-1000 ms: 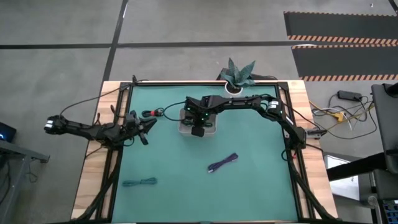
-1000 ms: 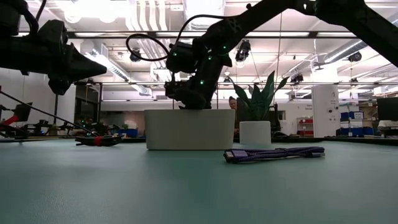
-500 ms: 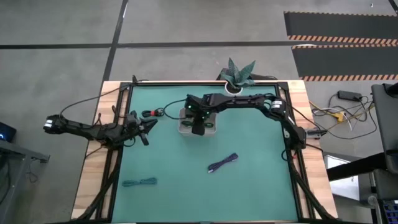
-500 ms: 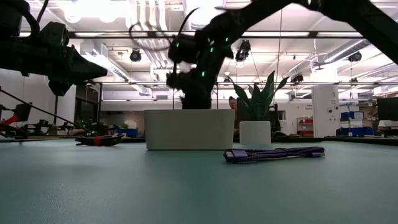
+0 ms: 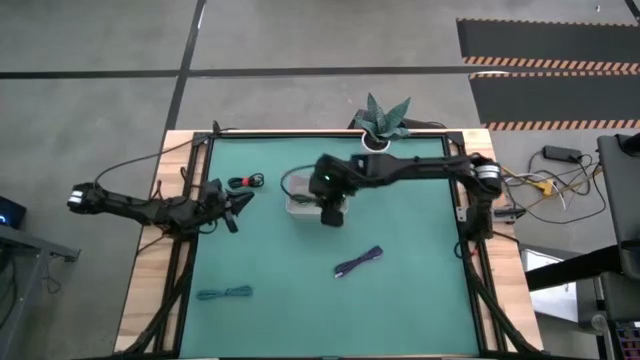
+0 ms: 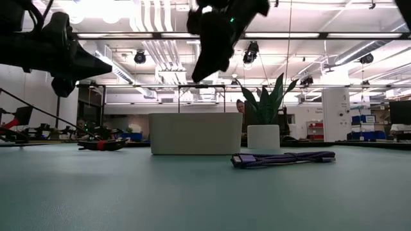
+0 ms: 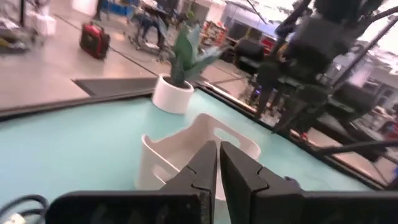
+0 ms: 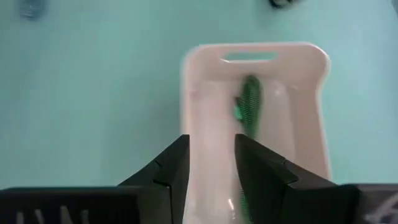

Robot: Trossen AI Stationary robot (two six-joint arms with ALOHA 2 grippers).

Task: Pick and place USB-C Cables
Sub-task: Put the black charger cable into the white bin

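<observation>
The white tray (image 5: 298, 203) sits in the table's middle-far part, and the dark green cable (image 8: 250, 106) lies inside it. My right gripper (image 5: 332, 214) hangs open well above the tray's near-right side (image 6: 205, 61) and holds nothing. My left gripper (image 5: 238, 201) is shut and empty. It hovers at the table's left, pointing toward the tray (image 7: 199, 146). The red-and-black cable (image 5: 243, 182) lies just beyond it. On the mat lie the purple cable (image 5: 359, 261) in the near-right middle and the teal cable (image 5: 224, 293) near the near-left corner.
A potted plant (image 5: 385, 120) stands at the far edge behind the tray. A black frame rail runs around the green mat. Yellow and black cords lie off the table to the right (image 5: 545, 185). Open mat lies between the tray and the purple cable (image 6: 282, 158).
My right gripper has risen from inside the tray to high over it, shifting slightly toward the table's near-right. The arm's elbow has swung out toward the right edge. The dark green cable stays in the tray. The left arm has kept still.
</observation>
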